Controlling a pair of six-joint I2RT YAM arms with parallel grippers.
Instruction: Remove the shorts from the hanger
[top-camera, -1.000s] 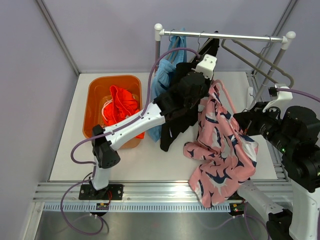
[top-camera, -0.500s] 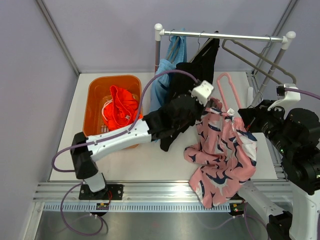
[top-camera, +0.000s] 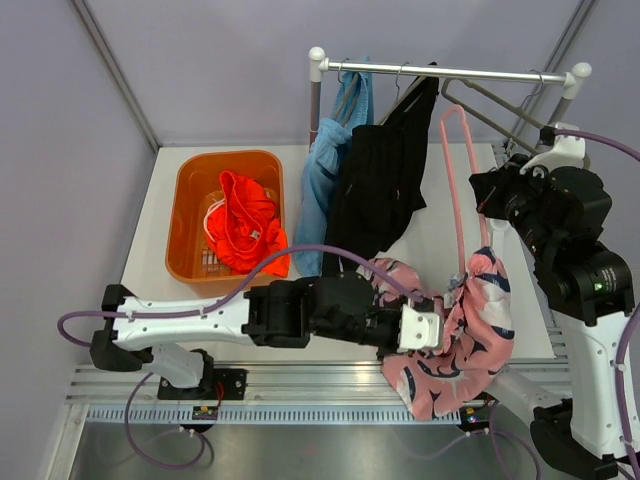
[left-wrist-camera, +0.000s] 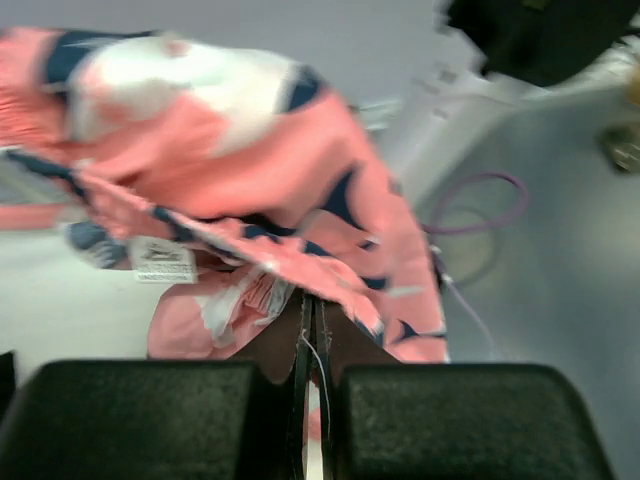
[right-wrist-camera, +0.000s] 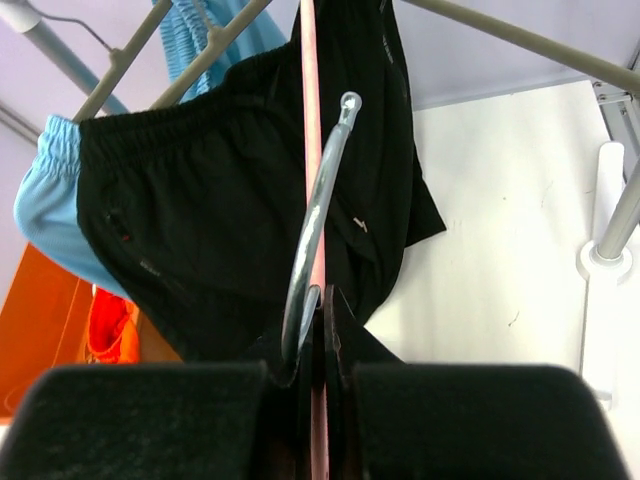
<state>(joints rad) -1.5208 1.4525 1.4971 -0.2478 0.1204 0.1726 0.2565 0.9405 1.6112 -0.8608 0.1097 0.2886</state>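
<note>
Top external view has the white worktop (top-camera: 425, 245) under a metal rail (top-camera: 450, 71), where the black shorts (top-camera: 380, 190) and the light blue shorts (top-camera: 325, 170) hang, while the orange shorts (top-camera: 245, 220) lie in the orange basket (top-camera: 225, 154). The pink shorts (top-camera: 470, 320) sag low at the near right edge of the worktop, between both arms. The left gripper (left-wrist-camera: 312, 335) has its fingers pressed together on a fold of this fabric. The right gripper (right-wrist-camera: 318, 305) is closed on the pink hanger (top-camera: 450, 170) and holds it upright, apart from the rail. I judge the step is to pull the garment free. The left arm should draw down and away along the line of the hanger, slowly, because a thin pinch of cloth can slip, and the right arm should give a firm counter-hold. How the lower end of the hanger sits in the fabric I cannot tell. The cloth is soft and loose, with a navy and white pattern. The hanger is a thin stiff rod, its hook (right-wrist-camera: 325, 190) is smooth bent wire, and a small white label (left-wrist-camera: 160, 262) is sewn on the fabric.
</note>
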